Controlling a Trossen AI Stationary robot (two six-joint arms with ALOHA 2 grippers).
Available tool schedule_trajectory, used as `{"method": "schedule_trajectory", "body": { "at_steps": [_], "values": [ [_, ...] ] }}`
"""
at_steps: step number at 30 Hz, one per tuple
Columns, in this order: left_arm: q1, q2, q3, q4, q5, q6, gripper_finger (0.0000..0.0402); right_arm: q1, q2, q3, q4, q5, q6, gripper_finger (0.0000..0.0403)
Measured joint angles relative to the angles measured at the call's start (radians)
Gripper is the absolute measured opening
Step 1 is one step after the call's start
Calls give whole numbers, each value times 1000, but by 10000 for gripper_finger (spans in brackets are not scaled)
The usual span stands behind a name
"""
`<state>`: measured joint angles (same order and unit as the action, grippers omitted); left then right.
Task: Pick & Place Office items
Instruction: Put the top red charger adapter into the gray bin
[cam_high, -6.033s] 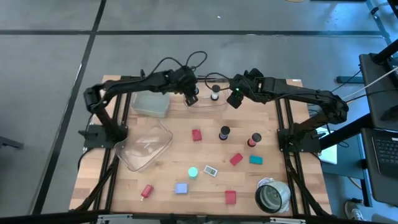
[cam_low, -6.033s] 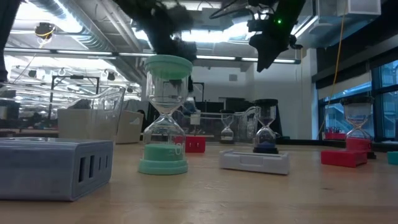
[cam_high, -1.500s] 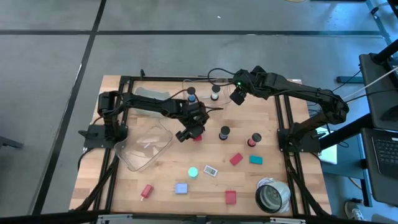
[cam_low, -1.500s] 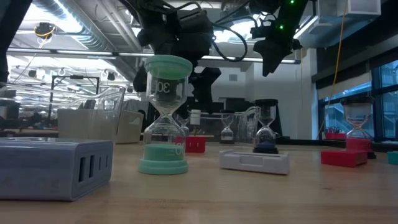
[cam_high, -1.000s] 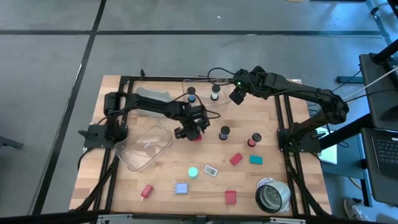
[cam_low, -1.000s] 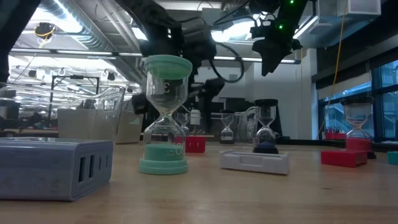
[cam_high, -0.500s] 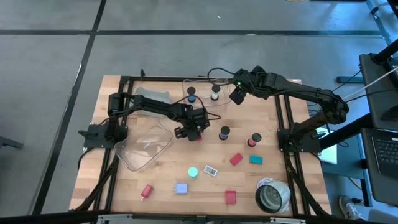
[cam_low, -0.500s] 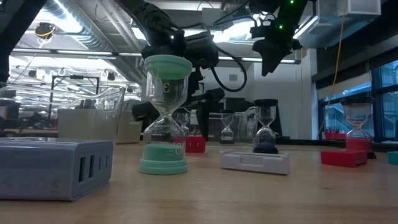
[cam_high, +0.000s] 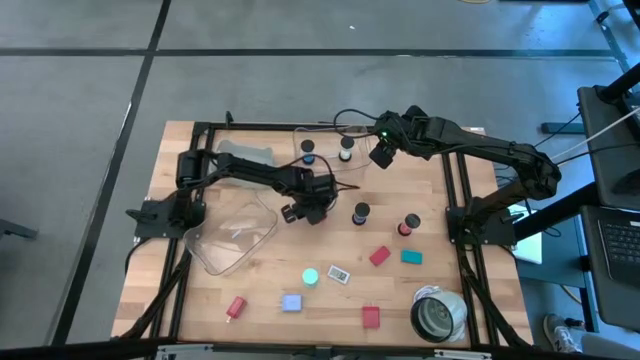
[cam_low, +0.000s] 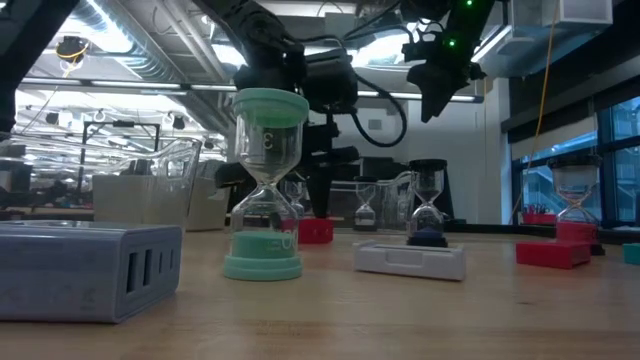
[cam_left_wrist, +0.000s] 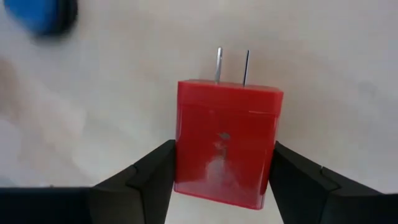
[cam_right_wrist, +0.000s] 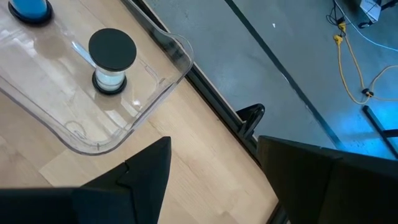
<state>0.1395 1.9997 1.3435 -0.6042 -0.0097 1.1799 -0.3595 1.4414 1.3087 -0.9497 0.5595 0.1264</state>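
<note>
Left end effector (cam_high: 315, 210) sitting low at worktop (cam_high: 450, 295) centre, fingers (cam_left_wrist: 152, 171) pressing both sides of red plug block (cam_left_wrist: 225, 142), prongs pointing away from wrist; block moving with hand, just coming off worktop. Right end effector (cam_high: 378, 155) hanging to right of clear tray (cam_right_wrist: 81, 140) at far edge, fingers apart, holding nothing. Risk: grip sitting near block's rear end, so block possibly pivoting or slipping out when raised, dropping among nearby hourglass timers (cam_high: 360, 212)
</note>
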Motion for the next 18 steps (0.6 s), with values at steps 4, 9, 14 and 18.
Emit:
{"method": "schedule_trajectory", "body": {
  "at_steps": [4, 9, 14, 18],
  "values": [
    [-3, 0, 64, -86, -80, -116, 216, 0, 0, 0, 0, 0, -4, 242],
    [3, -1, 118, -160, -74, -260, 215, 0, 0, 0, 0, 0, -5, 242],
    [41, -41, 123, -185, -3, -383, 214, 0, 0, 0, 0, 0, -5, 242],
    [73, -115, 123, -215, 40, -486, 214, 0, 0, 0, -1, 0, -12, 242]
  ]
}}
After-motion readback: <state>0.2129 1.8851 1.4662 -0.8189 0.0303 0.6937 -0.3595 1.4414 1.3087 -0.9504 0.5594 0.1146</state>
